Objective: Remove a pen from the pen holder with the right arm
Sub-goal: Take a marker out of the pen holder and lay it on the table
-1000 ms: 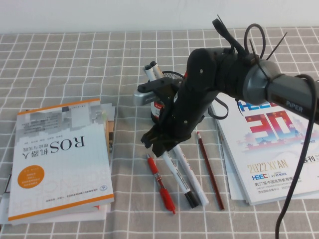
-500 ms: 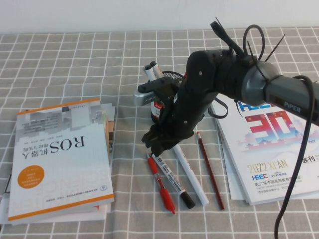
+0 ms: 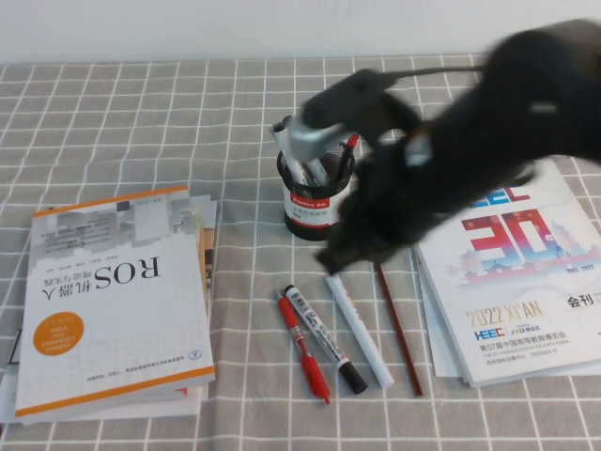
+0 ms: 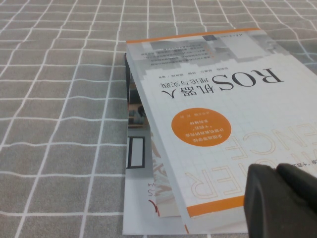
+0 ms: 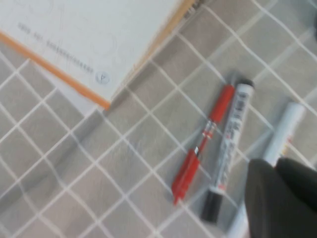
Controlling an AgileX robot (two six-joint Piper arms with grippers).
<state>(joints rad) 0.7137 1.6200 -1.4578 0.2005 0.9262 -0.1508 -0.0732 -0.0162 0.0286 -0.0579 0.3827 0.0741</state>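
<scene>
High view, from our left: the white-and-orange ROS book, with our left gripper out of view, fingers together. The black mesh pen holder keeps several pens. Just beside it our right gripper hangs closed and empty, near the black-capped white marker lying on the grey checked cloth.

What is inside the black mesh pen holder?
Two grey-white markers and a red-tipped pen stick out; the holder hides their lower parts. Right gripper is beside it, left gripper out of the high view.

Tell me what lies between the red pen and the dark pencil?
Two markers, in the high view: a black-capped marker and a white marker. The right gripper hovers shut over them; the left gripper is out of that view.
</scene>
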